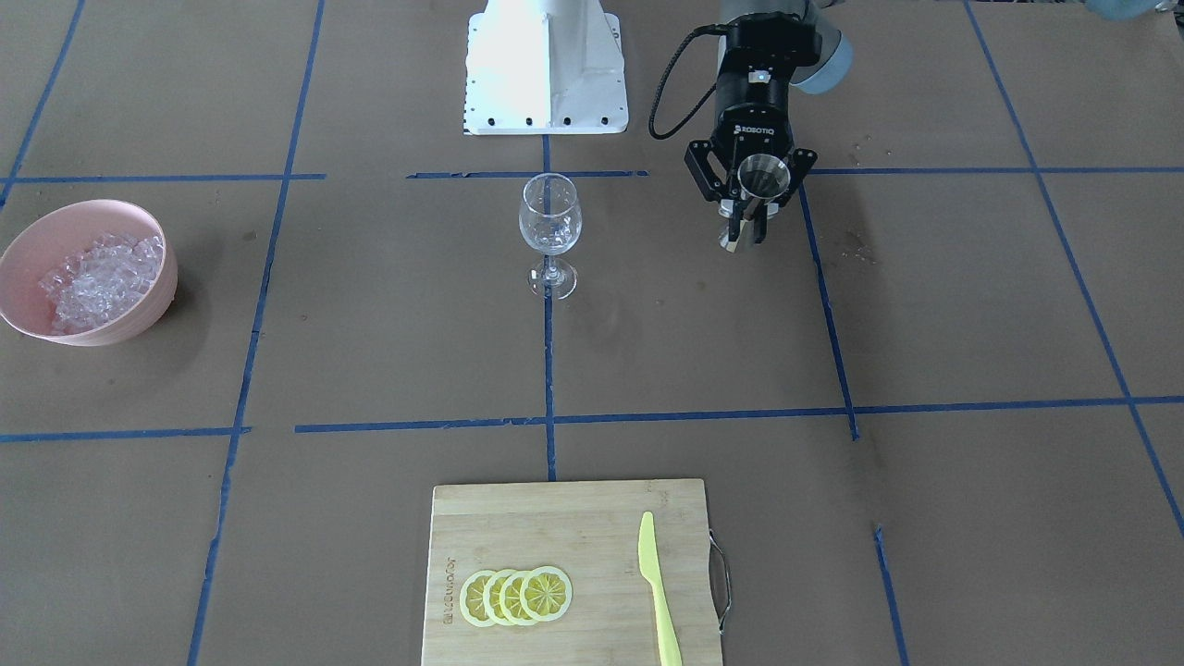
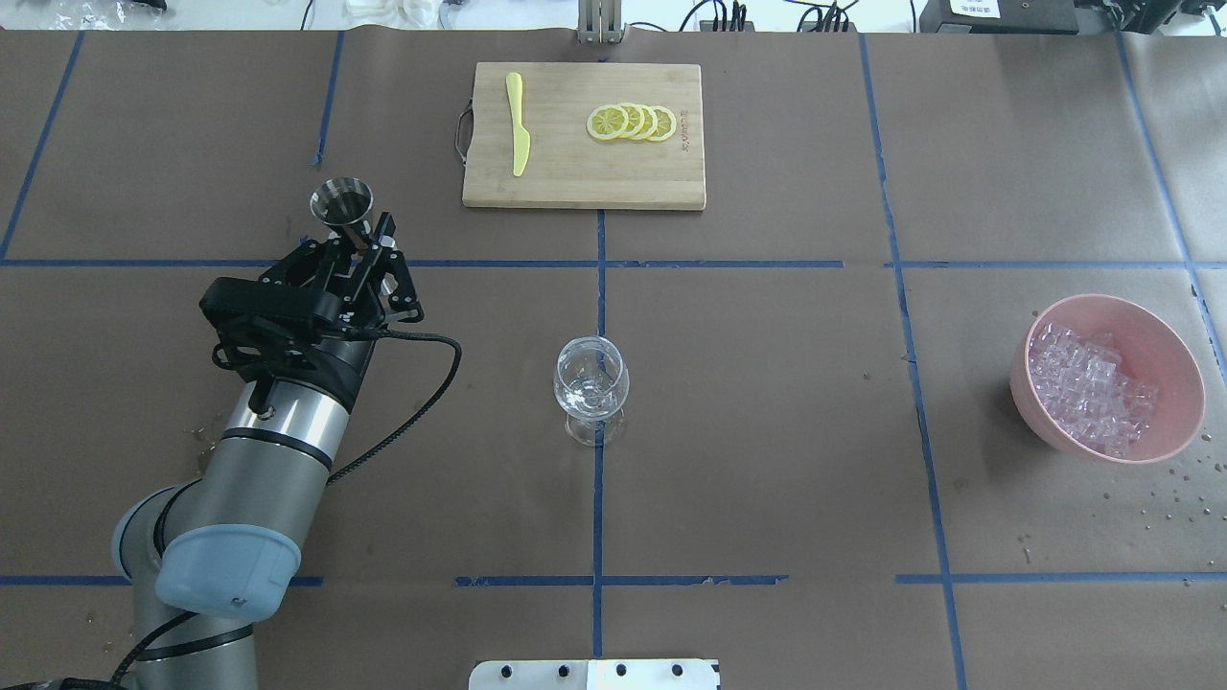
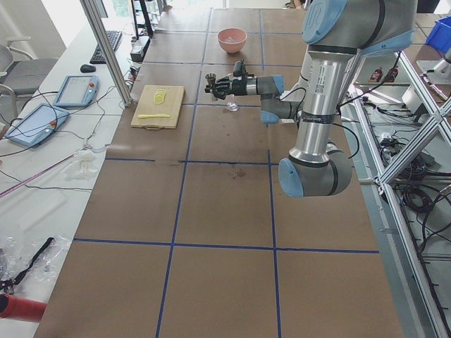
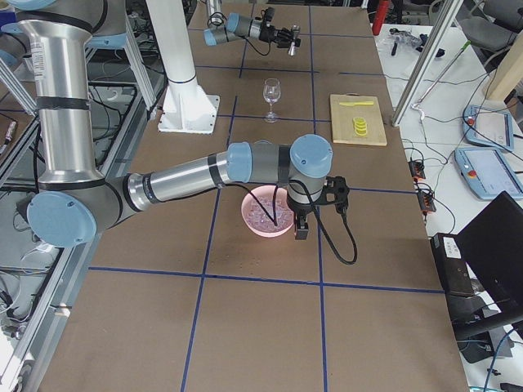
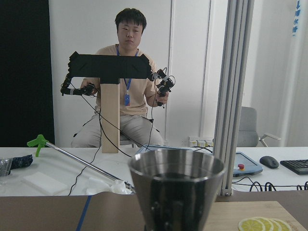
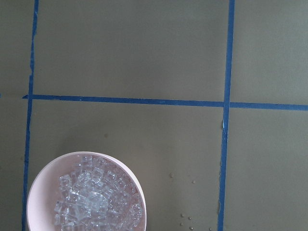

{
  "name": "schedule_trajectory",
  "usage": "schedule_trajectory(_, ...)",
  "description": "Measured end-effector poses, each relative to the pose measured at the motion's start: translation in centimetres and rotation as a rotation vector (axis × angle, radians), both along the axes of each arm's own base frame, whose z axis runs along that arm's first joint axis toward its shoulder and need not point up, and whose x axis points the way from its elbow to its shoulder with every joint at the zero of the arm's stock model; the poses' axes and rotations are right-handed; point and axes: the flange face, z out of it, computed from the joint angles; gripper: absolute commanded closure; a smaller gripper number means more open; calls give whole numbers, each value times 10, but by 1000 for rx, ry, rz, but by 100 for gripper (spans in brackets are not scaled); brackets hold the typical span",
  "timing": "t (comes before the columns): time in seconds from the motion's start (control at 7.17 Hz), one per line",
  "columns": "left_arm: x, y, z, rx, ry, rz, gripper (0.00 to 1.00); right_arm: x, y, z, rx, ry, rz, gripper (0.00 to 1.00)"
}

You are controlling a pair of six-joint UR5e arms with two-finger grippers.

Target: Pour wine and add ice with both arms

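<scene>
My left gripper [image 2: 360, 247] is shut on a steel jigger [image 2: 342, 202] and holds it upright above the table, to the left of the clear stemmed wine glass [image 2: 591, 383]. The jigger takes up the lower middle of the left wrist view [image 5: 176, 187], and its inside looks dark. In the front view the left gripper [image 1: 747, 220] holds the jigger [image 1: 764, 178] to the right of the glass [image 1: 550, 227]. The ice [image 2: 1091, 388] lies in a pink bowl [image 2: 1174, 383] at the right. My right gripper [image 4: 301, 227] hangs high over the bowl [image 4: 253, 224]; I cannot tell whether it is open. The right wrist view shows the ice [image 6: 94, 202] from above.
A wooden cutting board [image 2: 566, 182] with lemon slices [image 2: 633, 122] and a yellow knife [image 2: 518, 136] lies at the far middle. The white pedestal [image 1: 546, 65] stands on the near side of the glass. Water drops [image 2: 1165, 498] dot the table near the bowl. An operator [image 5: 126, 96] sits beyond the table.
</scene>
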Motion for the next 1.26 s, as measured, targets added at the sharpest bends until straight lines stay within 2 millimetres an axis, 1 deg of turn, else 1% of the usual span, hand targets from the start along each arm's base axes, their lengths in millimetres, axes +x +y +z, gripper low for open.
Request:
schedule_trajectory(0.14, 11, 0, -10, 11, -21, 30, 100, -4, 3, -7, -18, 2, 21, 0)
schedule_trajectory(0.28, 21, 0, -17, 22, -50, 45, 100, -15, 6, -18, -36, 11, 31, 0)
schedule_trajectory(0.56, 33, 6, -28, 45, -98, 69, 100, -47, 13, -38, -60, 49, 43, 0)
schedule_trajectory(0.7, 38, 11, -38, 55, -97, 81, 100, -66, 24, -41, -53, 68, 59, 0)
schedule_trajectory(0.84, 45, 19, -46, 63, -92, 98, 100, -85, 38, -36, -33, 77, 88, 0)
schedule_trajectory(0.98, 51, 28, -51, 74, -111, 115, 100, -103, 51, -29, -17, 77, 111, 0)
schedule_trajectory(1.26, 59, 40, -54, 116, -229, 142, 100, -128, 64, -28, -28, 65, 124, 0)
